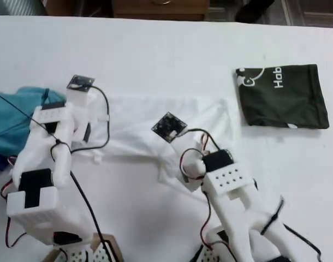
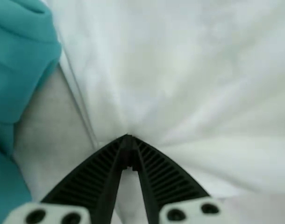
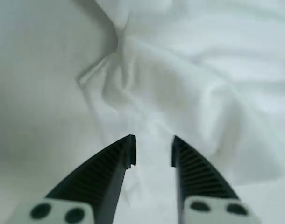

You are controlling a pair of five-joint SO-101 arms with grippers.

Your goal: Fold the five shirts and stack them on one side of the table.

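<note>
1. This looks like a robotics lab or hobby workroom, indoors.
2. Two white plastic arms, the left arm (image 1: pixel 46 147) and the right arm (image 1: pixel 232 185), stand side by side at a white-covered worktop (image 1: pixel 155 49). They have bare cables (image 1: pixel 86 207) and a small exposed camera board (image 1: pixel 169 127).
3. A white shirt (image 1: pixel 155 117) lies spread beneath them.
4. Brown wooden furniture (image 1: pixel 161 8) stands just beyond the worktop's far edge.

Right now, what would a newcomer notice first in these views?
The white shirt spread mid-table between the two arms stands out first: the left gripper is pinched shut on its fabric, and the right gripper hangs open over a crumpled part. Next come the folded dark green shirt lying alone toward the table's right side and the teal shirt heaped at the left edge beside the left arm.
</note>
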